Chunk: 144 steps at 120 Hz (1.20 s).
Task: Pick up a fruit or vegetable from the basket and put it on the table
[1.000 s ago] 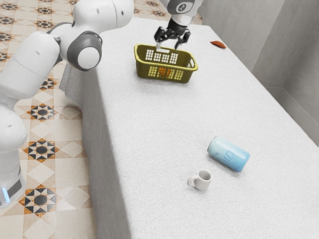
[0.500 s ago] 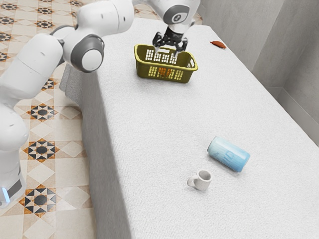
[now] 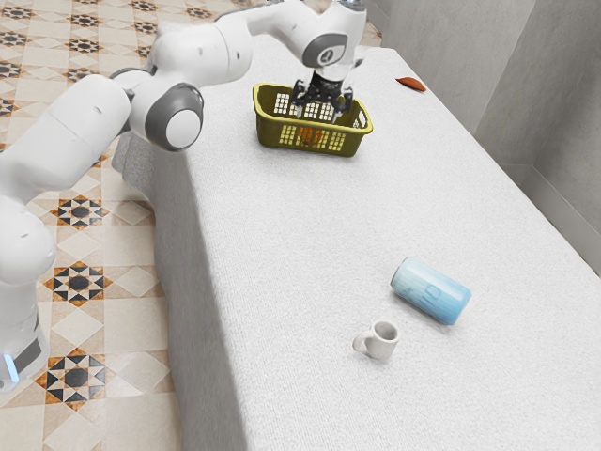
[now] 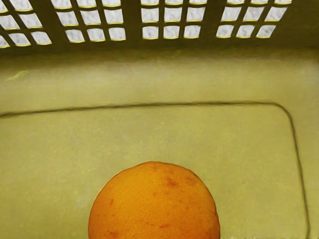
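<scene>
My gripper [image 3: 317, 114] is open, its fingers apart and reaching down into the top of the olive-green basket [image 3: 310, 123]. Through the holes in the basket's near wall shows an orange fruit [image 3: 310, 136], lower than the fingertips. In the wrist view the round orange fruit [image 4: 154, 204] rests on the basket floor [image 4: 239, 144], just under my hand, with a few reddish-brown marks on its skin. The fruit's lower part is cut off there.
A light-blue can [image 3: 431, 290] lies on its side on the white-covered table [image 3: 310, 225], with a small white mug [image 3: 378, 340] near it. A red-brown object [image 3: 410, 84] lies near the table's far edge.
My gripper has come down from above the basket into its opening, shifting slightly at first toward the exterior view's left. The basket and the fruit have stayed put.
</scene>
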Motion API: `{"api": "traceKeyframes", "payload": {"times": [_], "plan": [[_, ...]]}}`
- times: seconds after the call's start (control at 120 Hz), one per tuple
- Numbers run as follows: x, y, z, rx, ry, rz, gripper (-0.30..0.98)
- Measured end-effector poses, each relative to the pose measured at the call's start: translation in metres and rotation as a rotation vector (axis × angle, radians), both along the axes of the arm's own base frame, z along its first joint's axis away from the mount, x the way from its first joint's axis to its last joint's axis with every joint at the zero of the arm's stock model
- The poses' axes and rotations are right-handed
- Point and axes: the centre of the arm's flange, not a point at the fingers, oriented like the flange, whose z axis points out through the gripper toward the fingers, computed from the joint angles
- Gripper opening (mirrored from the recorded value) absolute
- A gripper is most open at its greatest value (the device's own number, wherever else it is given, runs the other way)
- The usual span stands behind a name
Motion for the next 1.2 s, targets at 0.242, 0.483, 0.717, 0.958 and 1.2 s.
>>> {"api": "traceKeyframes", "payload": {"times": [0.242,0.483,0.717,0.958,1.2], "plan": [[-0.001,0.007,-0.014,-0.02,0.004,-0.015,0.69],[0.001,0.007,-0.02,-0.029,0.0,-0.029,0.69],[-0.003,0.015,-0.027,-0.037,0.005,-0.02,0.69],[-0.002,0.014,-0.036,-0.049,0.014,-0.017,0.47],[-0.002,0.011,-0.023,-0.032,0.0,-0.007,0.36]]}}
